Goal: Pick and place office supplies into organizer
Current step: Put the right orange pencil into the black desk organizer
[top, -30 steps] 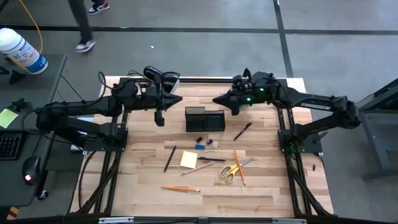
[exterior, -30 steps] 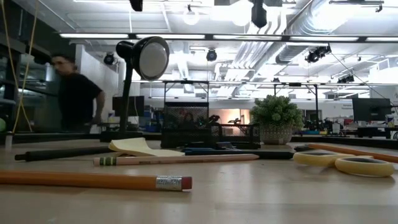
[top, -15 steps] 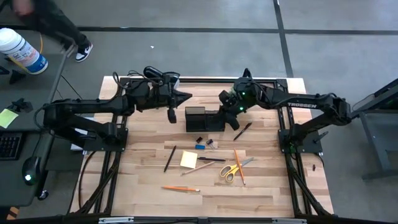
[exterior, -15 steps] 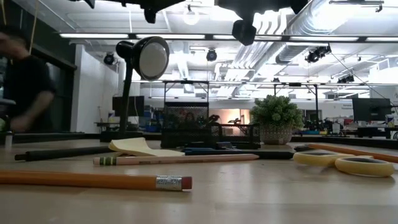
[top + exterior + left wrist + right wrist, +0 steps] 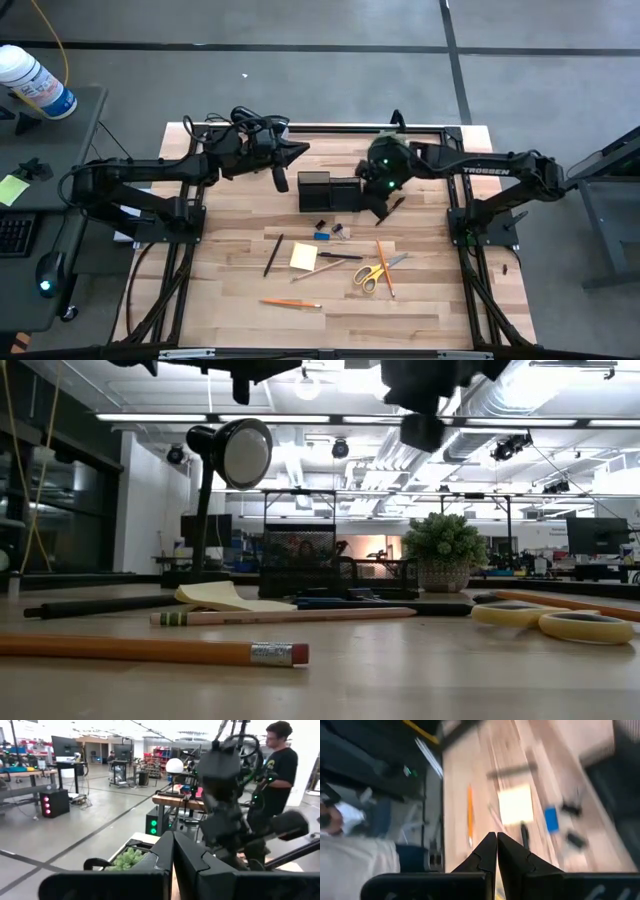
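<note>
Right gripper (image 5: 378,208) has swung toward the organizer (image 5: 329,191), fingers closed, empty; left gripper (image 5: 280,180) closed near the bench's far edge. Sticky-note pad (image 5: 304,257), scissors (image 5: 374,272) lie mid-bench.

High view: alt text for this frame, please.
Both arms hover near the black organizer at the table's far side, left gripper and right gripper both shut and empty. Sticky pad, scissors, pencils and clips lie loose on the wood nearer the camera.
</note>
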`<state>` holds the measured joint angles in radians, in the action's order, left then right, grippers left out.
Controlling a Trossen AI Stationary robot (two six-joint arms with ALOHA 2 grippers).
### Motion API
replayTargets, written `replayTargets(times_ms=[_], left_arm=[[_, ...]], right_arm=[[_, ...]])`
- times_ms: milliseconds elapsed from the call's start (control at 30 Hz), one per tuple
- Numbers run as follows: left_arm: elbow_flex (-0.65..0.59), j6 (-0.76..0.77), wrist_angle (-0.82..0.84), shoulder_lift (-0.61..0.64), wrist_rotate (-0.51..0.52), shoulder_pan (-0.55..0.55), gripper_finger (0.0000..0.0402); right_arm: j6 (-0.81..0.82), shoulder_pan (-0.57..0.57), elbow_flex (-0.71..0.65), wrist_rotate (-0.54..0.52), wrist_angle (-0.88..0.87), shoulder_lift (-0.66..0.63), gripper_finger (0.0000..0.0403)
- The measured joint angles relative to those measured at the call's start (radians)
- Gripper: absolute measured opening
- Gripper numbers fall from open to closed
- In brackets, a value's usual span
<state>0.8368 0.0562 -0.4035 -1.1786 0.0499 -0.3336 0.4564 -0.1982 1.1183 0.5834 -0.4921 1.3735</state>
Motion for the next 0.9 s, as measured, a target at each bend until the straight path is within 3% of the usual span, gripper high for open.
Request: replayTargets(times_ms=[267,567,900], left_arm=[[0.000,-0.050,0.000,-0.011,-0.031,0.001,0.0001],[0.000,-0.101,0.007,-0.032,-0.031,0.000,0.0001],[0.000,-0.102,0.008,-0.032,-0.050,0.000,0.0001]], right_arm=[[0.093,0.021,0.000,0.024,-0.246,0.025,0.0012],[0.217,0.145,-0.005,-0.311,-0.326,0.105,0.0012],[0.372,0.251,-0.005,-0.367,-0.435,0.249,0.0012]])
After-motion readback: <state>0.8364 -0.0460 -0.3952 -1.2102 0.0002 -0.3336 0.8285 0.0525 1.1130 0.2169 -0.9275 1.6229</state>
